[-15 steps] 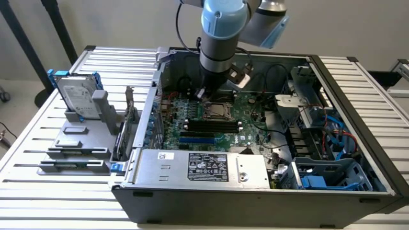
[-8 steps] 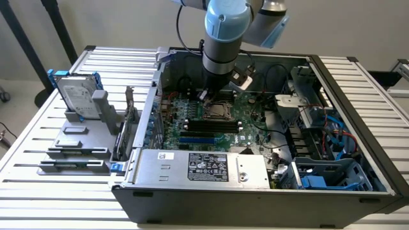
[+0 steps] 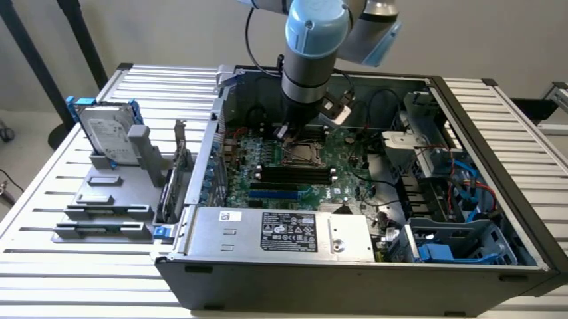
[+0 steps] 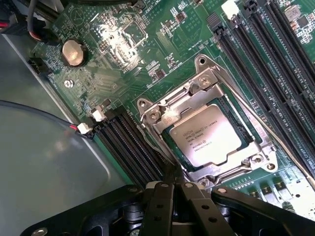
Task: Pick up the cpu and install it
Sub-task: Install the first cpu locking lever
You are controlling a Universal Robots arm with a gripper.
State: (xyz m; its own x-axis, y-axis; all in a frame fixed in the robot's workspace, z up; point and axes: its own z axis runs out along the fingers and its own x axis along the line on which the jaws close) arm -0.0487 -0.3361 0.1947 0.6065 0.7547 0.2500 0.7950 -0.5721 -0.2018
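Because it has to meet the tiny contacts under it, the cpu (image 4: 206, 135) lies flat with its printed side up, inside the shiny metal frame (image 4: 203, 81) of its socket. I think it is sitting in its place, square with the frame, though I cannot tell if the frame is locked down over it. The gripper (image 4: 172, 189) hangs just beside the near edge of that frame, with its two black fingers pressed tight together and nothing between them. I cannot tell if the tips touch the metal. All around is the green board (image 4: 147, 44), with long black slots (image 4: 133, 147) on both sides of the socket. The arm (image 3: 310, 53) reaches straight down into the open computer case (image 3: 355, 279), which lies on its side so the board faces up. The hard drive (image 3: 106, 136) stands well apart, outside the case.
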